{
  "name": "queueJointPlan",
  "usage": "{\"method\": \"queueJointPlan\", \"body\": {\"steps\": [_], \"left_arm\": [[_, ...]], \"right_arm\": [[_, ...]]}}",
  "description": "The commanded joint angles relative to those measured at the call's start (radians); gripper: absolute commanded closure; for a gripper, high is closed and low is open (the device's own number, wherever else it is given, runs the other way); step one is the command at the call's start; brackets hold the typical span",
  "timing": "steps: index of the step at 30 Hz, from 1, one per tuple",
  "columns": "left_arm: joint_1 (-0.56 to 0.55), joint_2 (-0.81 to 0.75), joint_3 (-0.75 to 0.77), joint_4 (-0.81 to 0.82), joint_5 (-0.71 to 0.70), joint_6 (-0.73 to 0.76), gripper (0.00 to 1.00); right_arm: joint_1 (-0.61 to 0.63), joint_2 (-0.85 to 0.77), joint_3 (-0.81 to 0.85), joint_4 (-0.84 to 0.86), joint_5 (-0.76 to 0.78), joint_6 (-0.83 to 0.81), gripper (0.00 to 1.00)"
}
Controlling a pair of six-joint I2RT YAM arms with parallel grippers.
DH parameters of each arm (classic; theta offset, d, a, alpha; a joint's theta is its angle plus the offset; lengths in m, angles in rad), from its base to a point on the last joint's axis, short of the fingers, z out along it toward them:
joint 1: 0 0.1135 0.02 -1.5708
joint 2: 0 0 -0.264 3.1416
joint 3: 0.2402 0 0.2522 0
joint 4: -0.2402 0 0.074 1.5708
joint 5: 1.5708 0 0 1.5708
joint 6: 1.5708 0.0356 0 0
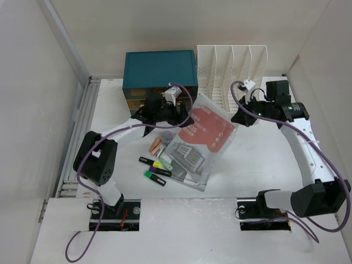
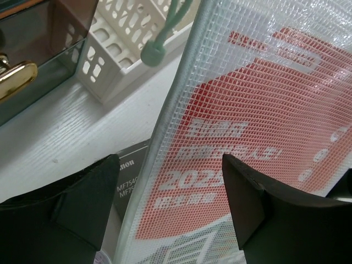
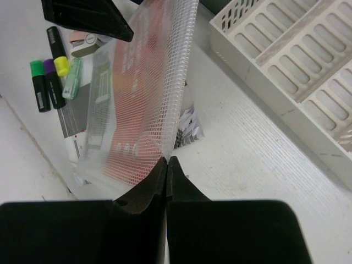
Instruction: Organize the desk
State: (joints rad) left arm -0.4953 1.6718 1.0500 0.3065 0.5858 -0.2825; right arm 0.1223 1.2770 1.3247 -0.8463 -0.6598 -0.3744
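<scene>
On the white desk [image 1: 264, 165] a clear mesh pouch [image 1: 206, 137] with red printed paper inside is lifted at a slant. My right gripper [image 1: 237, 118] is shut on the pouch's right corner; in the right wrist view the jaws [image 3: 166, 160] pinch the mesh pouch [image 3: 148, 99] at its tip. My left gripper [image 1: 177, 113] is at the pouch's left edge, in front of the drawer box. In the left wrist view the left gripper [image 2: 169, 181] is open, and the pouch [image 2: 247, 121] passes between its fingers [image 2: 71, 209] with gaps on both sides.
A teal drawer box [image 1: 159, 69] with a gold handle [image 2: 14, 77] stands at the back, with a white slotted file rack [image 1: 231, 69] to its right. Several highlighters [image 1: 157, 168], a small orange item [image 1: 157, 146] and a grey booklet [image 1: 187, 165] lie under and left of the pouch.
</scene>
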Motion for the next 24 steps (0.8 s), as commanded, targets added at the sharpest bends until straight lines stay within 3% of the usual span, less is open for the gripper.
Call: {"method": "queueJointPlan", "body": {"steps": [1,12,24], "left_arm": [[0.037,-0.004,0.031,0.072,0.109,0.010,0.28],[0.130,0.060,0.008,0.258,0.440,-0.073,0.28],[0.109,0.108,0.008,0.276,0.520,-0.073,0.30]], "right_arm": [[-0.036,-0.028,0.061,-0.013,-0.119,-0.087,1.00],[-0.093,0.053,0.113,-0.151,-0.392,-0.251,1.00],[-0.093,0.145,0.166,-0.332,-0.523,-0.466,1.00]]}}
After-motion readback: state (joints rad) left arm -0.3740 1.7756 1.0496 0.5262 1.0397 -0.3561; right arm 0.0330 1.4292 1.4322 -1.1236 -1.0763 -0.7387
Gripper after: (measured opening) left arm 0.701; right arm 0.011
